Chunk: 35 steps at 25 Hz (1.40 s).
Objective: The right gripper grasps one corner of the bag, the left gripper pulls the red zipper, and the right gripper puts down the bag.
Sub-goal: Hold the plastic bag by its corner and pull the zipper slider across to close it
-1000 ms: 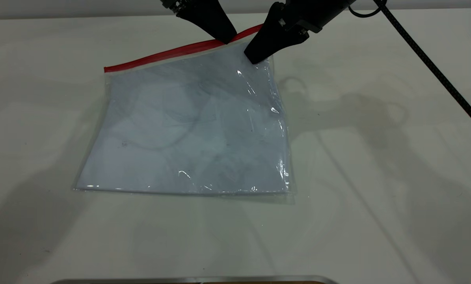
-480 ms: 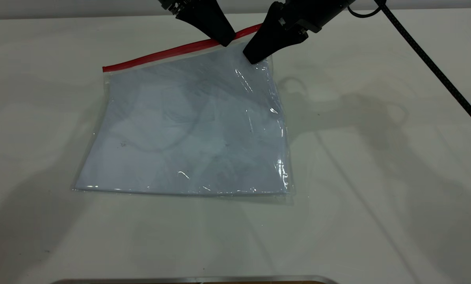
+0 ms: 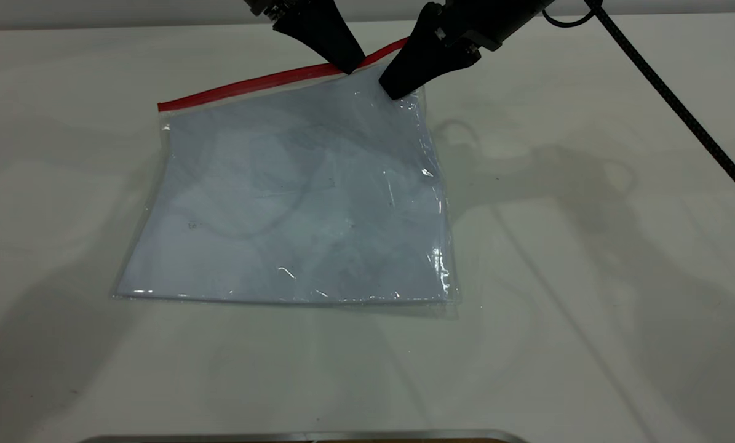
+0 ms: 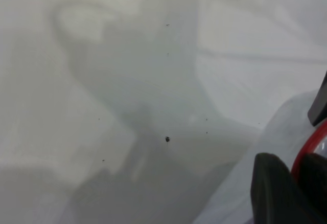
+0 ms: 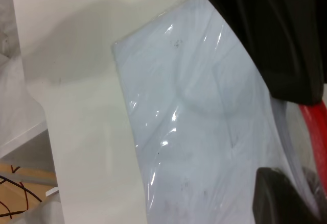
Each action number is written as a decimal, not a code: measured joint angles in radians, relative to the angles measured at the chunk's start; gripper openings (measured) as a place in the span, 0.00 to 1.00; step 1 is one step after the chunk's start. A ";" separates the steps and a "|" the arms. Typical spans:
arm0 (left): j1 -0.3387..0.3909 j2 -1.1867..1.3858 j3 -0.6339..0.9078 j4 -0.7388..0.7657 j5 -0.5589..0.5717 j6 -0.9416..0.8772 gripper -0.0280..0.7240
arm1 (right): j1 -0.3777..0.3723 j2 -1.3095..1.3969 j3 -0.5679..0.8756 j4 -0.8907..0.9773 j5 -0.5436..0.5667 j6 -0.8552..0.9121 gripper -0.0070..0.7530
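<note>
The bag (image 3: 293, 203) is held up over the white table, pale blue-white sheets inside. The red zipper (image 3: 250, 83) runs along its far edge. My left gripper (image 3: 349, 66) is closing on the red zipper near its right end. In the left wrist view the red strip (image 4: 305, 150) passes between the black fingers (image 4: 276, 193) of the left gripper (image 4: 299, 170). My right gripper (image 3: 395, 92) is shut on the bag's far right corner, just below the strip, holding it raised. The right wrist view shows the bag (image 5: 204, 122), the red strip (image 5: 314, 127) and one finger (image 5: 278, 198) under the plastic.
A black cable (image 3: 668, 98) runs from the right arm across the table's far right. A metal edge (image 3: 305, 435) shows at the table's near side. The white tabletop (image 3: 588, 277) surrounds the bag.
The left end of the red strip has crept slightly left and the plastic near the held corner has drawn tighter. Both grippers stay almost in place.
</note>
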 joint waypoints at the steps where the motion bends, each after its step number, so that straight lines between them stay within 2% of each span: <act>1: 0.000 0.000 0.000 0.000 0.000 0.003 0.19 | -0.002 0.000 0.000 0.001 0.000 0.000 0.05; 6: 0.000 0.000 0.000 -0.008 -0.008 0.015 0.13 | -0.019 0.000 0.000 0.021 0.006 0.000 0.05; 18: 0.014 -0.003 -0.005 -0.061 -0.063 0.020 0.13 | -0.115 0.002 0.000 0.144 0.100 -0.043 0.05; 28: 0.022 -0.005 -0.009 0.021 -0.099 0.015 0.13 | -0.160 0.003 0.000 0.234 0.133 -0.085 0.05; 35: 0.056 0.022 -0.009 0.078 -0.118 -0.003 0.13 | -0.203 0.003 0.001 0.294 0.158 -0.100 0.05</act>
